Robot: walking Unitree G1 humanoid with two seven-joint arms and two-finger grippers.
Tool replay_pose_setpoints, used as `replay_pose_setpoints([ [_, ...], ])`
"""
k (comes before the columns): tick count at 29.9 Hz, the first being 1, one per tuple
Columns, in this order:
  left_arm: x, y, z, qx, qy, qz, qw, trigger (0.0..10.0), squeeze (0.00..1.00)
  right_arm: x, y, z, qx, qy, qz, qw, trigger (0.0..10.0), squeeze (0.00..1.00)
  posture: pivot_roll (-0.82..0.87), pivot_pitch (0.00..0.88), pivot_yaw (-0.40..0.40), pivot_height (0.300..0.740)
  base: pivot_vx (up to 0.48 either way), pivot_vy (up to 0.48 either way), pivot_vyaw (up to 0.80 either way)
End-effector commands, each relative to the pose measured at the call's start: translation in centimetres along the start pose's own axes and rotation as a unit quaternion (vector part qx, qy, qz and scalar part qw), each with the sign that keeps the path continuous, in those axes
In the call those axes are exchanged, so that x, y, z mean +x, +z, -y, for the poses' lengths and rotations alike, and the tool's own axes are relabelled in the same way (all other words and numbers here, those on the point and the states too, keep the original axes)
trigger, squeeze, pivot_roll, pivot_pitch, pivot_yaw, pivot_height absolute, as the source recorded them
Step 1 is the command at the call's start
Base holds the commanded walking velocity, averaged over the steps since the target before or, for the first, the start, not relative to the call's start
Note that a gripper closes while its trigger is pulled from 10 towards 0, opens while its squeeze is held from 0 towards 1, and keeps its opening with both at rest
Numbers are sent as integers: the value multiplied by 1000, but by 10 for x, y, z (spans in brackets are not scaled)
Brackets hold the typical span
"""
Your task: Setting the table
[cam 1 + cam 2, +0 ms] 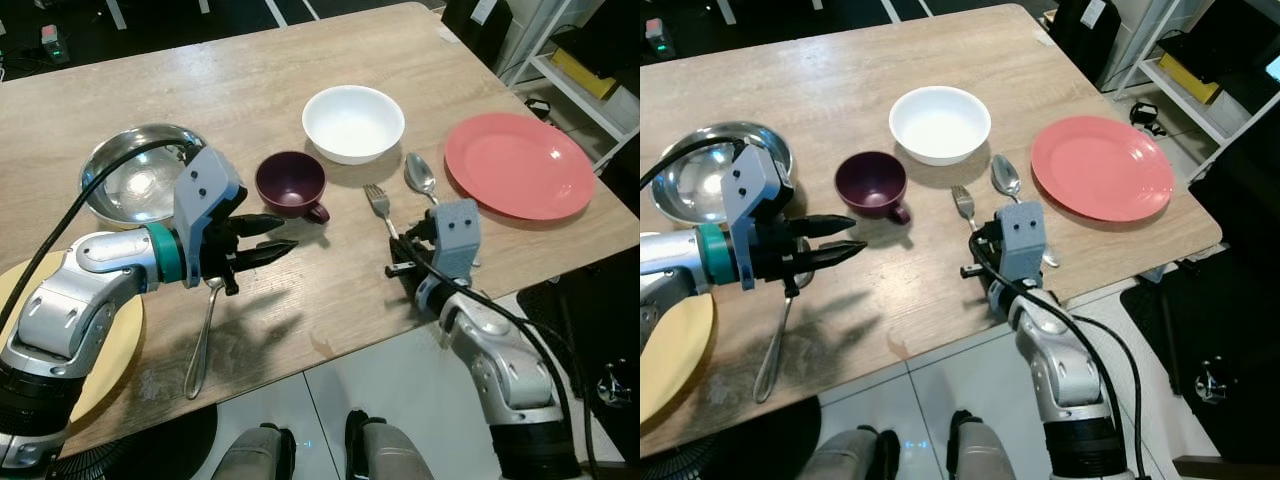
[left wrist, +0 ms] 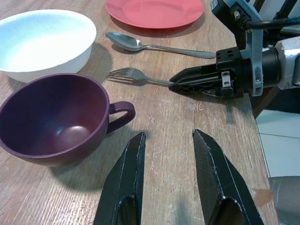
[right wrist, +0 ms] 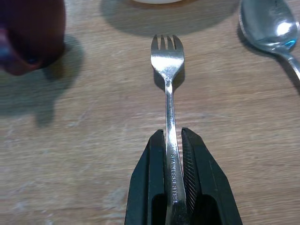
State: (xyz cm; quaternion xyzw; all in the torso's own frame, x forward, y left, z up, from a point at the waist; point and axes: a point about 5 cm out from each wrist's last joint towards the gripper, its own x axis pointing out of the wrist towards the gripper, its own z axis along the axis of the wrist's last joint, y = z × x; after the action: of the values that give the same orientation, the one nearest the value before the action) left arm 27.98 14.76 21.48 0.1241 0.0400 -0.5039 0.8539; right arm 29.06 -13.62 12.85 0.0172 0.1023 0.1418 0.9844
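Note:
A steel fork [image 3: 167, 61] lies with its tines toward the white bowl [image 1: 353, 122], and my right gripper [image 3: 168, 133] is shut on its handle near the table's front edge. I cannot tell whether the tines touch the wood. A spoon [image 1: 421, 178] lies just right of the fork, and beyond it is a red plate [image 1: 518, 165]. My left gripper [image 1: 285, 232] hovers open and holds nothing, its fingertips [image 2: 138, 140] just short of the purple cup [image 2: 51, 117], whose handle points toward the fork.
A steel bowl [image 1: 140, 175] stands at the left behind my left arm. A yellow plate [image 1: 115, 350] sits at the front left corner, with a long utensil [image 1: 203, 330] beside it. White shelving [image 1: 570, 60] stands beyond the table's right edge.

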Motion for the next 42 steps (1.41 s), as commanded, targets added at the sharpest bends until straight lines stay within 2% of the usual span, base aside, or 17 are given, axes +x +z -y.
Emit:
replay_pose_setpoints([
  [1, 0, -2, 2, -5, -4, -5, 1000, 10000, 0, -1, -11, -5, 22, 1, -24, 999, 10000, 0, 73, 120, 67, 740, 0, 0, 0],
  [10, 1, -2, 2, -6, -4, -3, 1000, 10000, 0, 6, 6, -7, 25, -11, 37, 999, 10000, 0, 73, 119, 68, 740, 0, 0, 0],
  [11, 1, -3, 3, -6, -4, -3, 1000, 10000, 0, 7, 11, -7, 22, -10, 52, 998, 10000, 294, 73, 119, 68, 740, 0, 0, 0],
  [12, 2, -3, 4, -6, -2, -2, 1000, 10000, 0, 8, 14, -6, 22, -6, 62, 998, 10000, 1000, 79, 118, 69, 740, 0, 0, 0],
  [17, 1, -4, 4, -8, 4, -1, 1000, 10000, 0, 7, 25, -2, 14, 6, 86, 996, 10000, 1000, 82, 117, 66, 740, 0, 0, 0],
  [18, 1, -4, 5, -9, 5, 0, 1000, 10000, 0, 4, 28, 0, 7, 10, 91, 996, 10000, 0, 82, 117, 66, 740, 0, 0, 0],
  [20, 1, -4, 5, -9, 5, 0, 1000, 10000, 0, 4, 28, 0, 7, 10, 91, 996, 10000, 0, 82, 117, 66, 740, 0, 0, 0],
  [23, 0, -4, 5, -13, 10, 0, 1000, 10000, 0, -3, 34, 12, -10, -3, 95, 995, 10000, 0, 80, 117, 64, 740, 0, 0, 0],
  [30, 2, -6, 5, -14, 21, 0, 1000, 10000, 0, -9, 37, 26, -28, -30, 102, 994, 10000, 0, 76, 116, 68, 740, 0, 0, 0],
  [33, 8, -14, 2, -34, 90, -19, 995, 10000, 0, -15, 46, 34, -23, -50, 129, 990, 10000, 0, 81, 115, 77, 740, 0, 0, 0],
  [34, 9, -20, 1, -53, 127, -33, 990, 10000, 0, -17, 50, 38, -18, -63, 141, 988, 10000, 0, 81, 115, 82, 740, 0, 0, 0],
  [35, 9, -20, 1, -53, 127, -33, 990, 10000, 0, -17, 50, 38, -18, -63, 141, 988, 10000, 0, 81, 115, 82, 740, 0, 0, 0],
  [37, 11, -26, 1, -83, 178, -48, 979, 10000, 0, -20, 55, 46, -14, -79, 154, 985, 10000, 0, 88, 117, 80, 740, 0, 0, 0],
  [38, 15, -27, 2, -115, 212, -56, 969, 10000, 0, -21, 57, 50, -14, -84, 156, 984, 10000, 0, 98, 118, 78, 740, 0, 0, 0],
  [39, 19, -24, 3, -129, 232, -54, 963, 10000, 0, -20, 59, 53, -15, -87, 157, 984, 10000, 0, 100, 117, 78, 740, 0, 0, 0],
  [41, 20, -16, 3, -127, 249, -45, 959, 10000, 0, -17, 61, 53, -18, -84, 158, 984, 10000, 0, 103, 116, 82, 740, 0, 0, 0],
  [42, 19, -9, 2, -108, 265, -38, 957, 10000, 0, -15, 63, 52, -21, -79, 159, 984, 10000, 0, 105, 114, 84, 740, 0, 0, 0],
])
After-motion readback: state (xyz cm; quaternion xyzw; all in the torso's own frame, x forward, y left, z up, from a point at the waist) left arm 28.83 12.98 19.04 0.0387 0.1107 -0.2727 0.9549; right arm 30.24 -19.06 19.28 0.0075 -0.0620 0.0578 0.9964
